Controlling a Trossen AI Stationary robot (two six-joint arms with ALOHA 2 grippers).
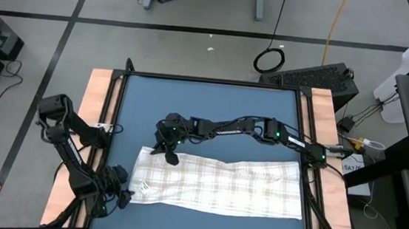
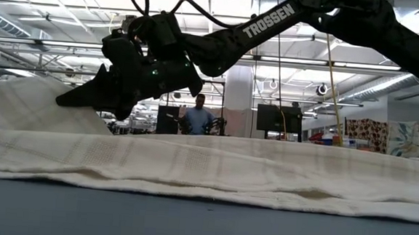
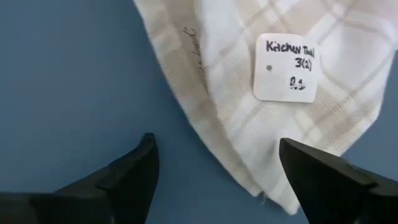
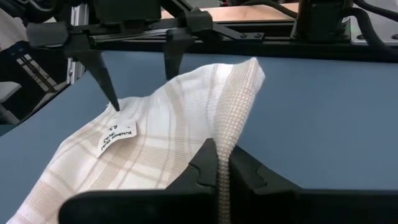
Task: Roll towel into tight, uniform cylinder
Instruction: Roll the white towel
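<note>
The white towel (image 1: pixel 221 184) with faint checked lines lies spread lengthwise on the blue mat (image 1: pixel 212 115). A small label (image 3: pixel 286 67) sits near its near-left corner. My right gripper (image 1: pixel 165 154) reaches across to the towel's far-left corner and is shut on it; it also shows in the low view (image 2: pixel 63 101) and the right wrist view (image 4: pixel 222 152). My left gripper (image 1: pixel 125 189) is open at the towel's near-left corner. Its fingers stand on either side of that corner (image 3: pixel 267 186), seen from the right wrist view (image 4: pixel 142 90) too. My right gripper pinches the towel's hemmed left edge (image 4: pixel 225 140) at the far-left corner between its two fingers, which slant down from the table's far right. That corner (image 2: pixel 35 103) is raised off the mat. The rest of the towel lies flat.
Wooden side rails (image 1: pixel 98 105) and a black frame border the mat. Bare blue mat lies beyond the towel toward the far edge. A person (image 2: pixel 197 120) stands in the room far behind the table.
</note>
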